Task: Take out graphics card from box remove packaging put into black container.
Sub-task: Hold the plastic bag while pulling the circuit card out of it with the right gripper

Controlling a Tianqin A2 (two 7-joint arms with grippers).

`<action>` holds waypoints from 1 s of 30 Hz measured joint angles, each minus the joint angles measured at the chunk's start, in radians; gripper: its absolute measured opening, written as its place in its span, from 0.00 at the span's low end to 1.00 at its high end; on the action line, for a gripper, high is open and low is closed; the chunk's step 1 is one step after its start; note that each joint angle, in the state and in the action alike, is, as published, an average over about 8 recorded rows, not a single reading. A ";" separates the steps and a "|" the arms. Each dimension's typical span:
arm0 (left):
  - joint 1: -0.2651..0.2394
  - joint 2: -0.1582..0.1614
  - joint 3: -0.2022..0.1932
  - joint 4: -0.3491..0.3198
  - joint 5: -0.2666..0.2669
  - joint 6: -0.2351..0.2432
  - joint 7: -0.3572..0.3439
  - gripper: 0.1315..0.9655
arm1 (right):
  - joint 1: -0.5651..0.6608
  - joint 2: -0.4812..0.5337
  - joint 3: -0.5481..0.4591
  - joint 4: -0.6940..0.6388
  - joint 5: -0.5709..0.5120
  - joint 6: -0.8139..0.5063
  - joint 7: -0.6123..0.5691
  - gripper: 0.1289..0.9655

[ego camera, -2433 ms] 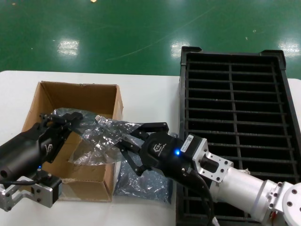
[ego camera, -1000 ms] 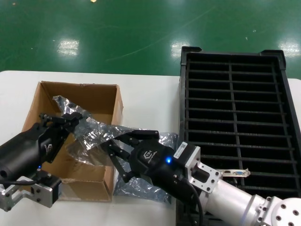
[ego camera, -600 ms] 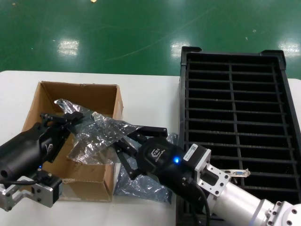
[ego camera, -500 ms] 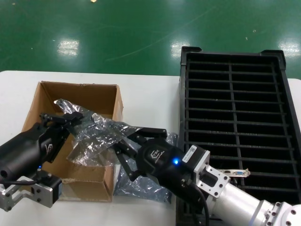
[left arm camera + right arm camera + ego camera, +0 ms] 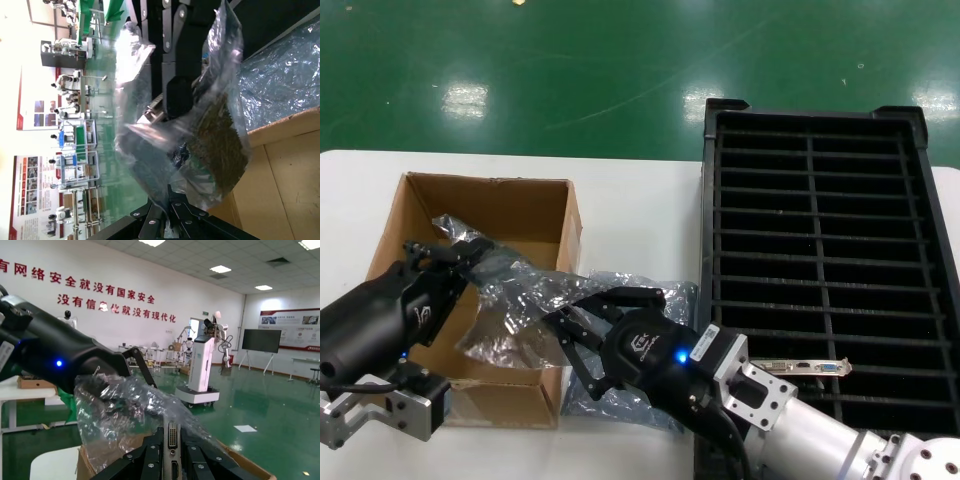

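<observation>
Shift since half a second ago: your right gripper (image 5: 582, 330) has slid toward the box's near right corner, and the bag it meets now sags lower over the box wall.
Left gripper (image 5: 455, 258): it hangs over the box (image 5: 535, 205) interior, fingers pinched shut on the far end of the packaging (image 5: 525, 300) — you see the same clamp at the bag's edge in the left wrist view (image 5: 167, 215).
Right gripper: fingers closed on the silver bracket of the graphics card (image 5: 172, 440), which stands upright between them in your right wrist view; in the head view the card itself is hidden behind the crinkled film.
Packaging: stretched between the two grippers, draped across the box's right wall, half inside and half outside.
Second bag (image 5: 640, 385): lying flat on the white table (image 5: 640, 205) between the box and the black container (image 5: 920, 330), partly under your right arm.
Twin card (image 5: 800, 366): already seated in a near slot row of the black container, bracket showing.
In the way: your right arm covers the container's near left corner and most of the second bag — the film blocks any view of how far the card is out.
Beyond the table: green floor (image 5: 620, 60).
</observation>
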 joint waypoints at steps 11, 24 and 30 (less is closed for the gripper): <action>0.000 0.000 0.000 0.000 0.000 0.000 0.000 0.01 | 0.006 -0.006 -0.008 -0.012 -0.014 0.013 -0.002 0.07; 0.000 0.000 0.000 0.000 0.000 0.000 0.000 0.01 | 0.023 -0.008 -0.025 -0.015 -0.032 0.021 0.029 0.07; 0.000 0.000 0.000 0.000 0.000 0.000 0.000 0.01 | 0.052 -0.015 -0.043 -0.036 -0.050 0.027 0.071 0.12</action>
